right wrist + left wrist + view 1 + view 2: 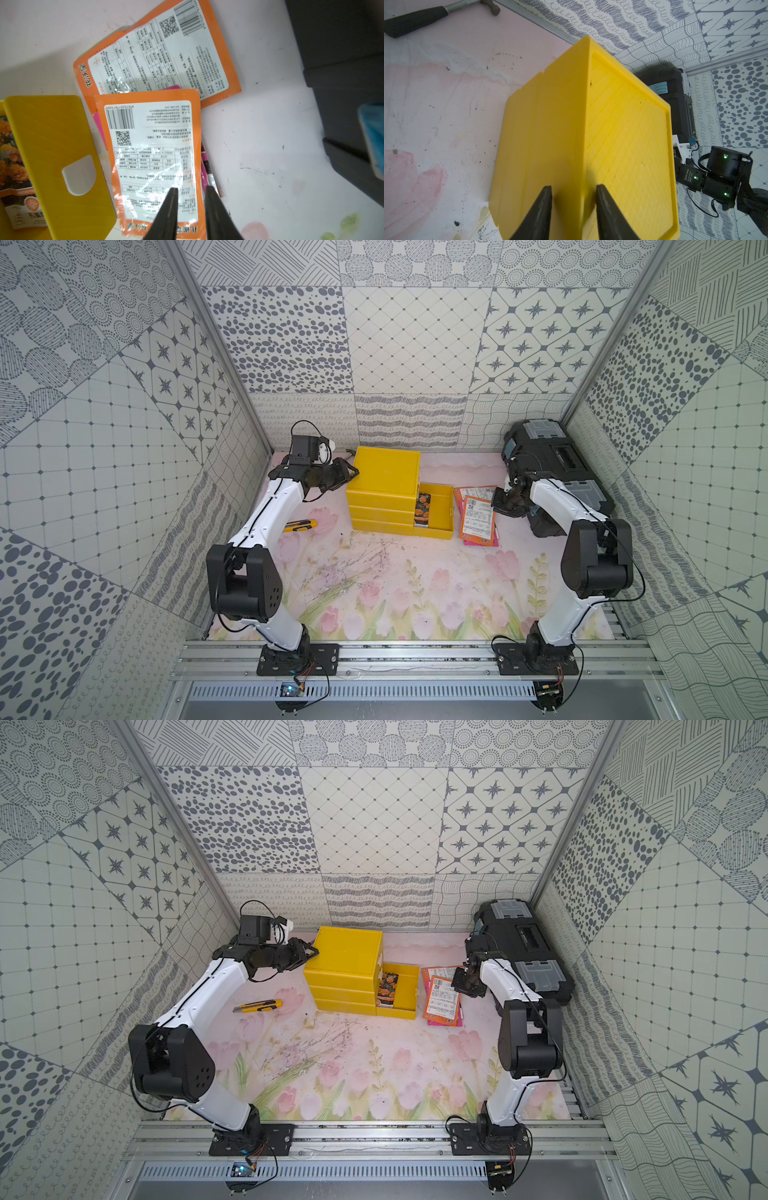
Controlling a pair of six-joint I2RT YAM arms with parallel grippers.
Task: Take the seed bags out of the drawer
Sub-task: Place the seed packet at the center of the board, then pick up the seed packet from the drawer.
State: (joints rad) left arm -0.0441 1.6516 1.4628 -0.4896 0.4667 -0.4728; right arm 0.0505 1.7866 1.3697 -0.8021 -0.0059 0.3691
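Note:
The yellow drawer (442, 506) stands pulled out of the cabinet (384, 468) toward the right, its white pull tab (80, 174) facing my right arm. One seed bag with orange flowers (424, 508) lies inside it. Beside the drawer, on the mat, lie two orange seed bags label-up (153, 145) (162, 58), with a pink one (204, 164) under them. My right gripper (191, 188) hovers open over the nearer orange bag's edge and holds nothing. My left gripper (573, 187) has its jaws slightly apart astride the cabinet's upper left edge.
A yellow-black utility knife (300, 525) lies on the mat left of the cabinet. A black toolbox (552, 464) fills the back right corner, close behind my right arm. A hammer (425, 18) lies left of the cabinet by the back wall. Patterned walls close three sides.

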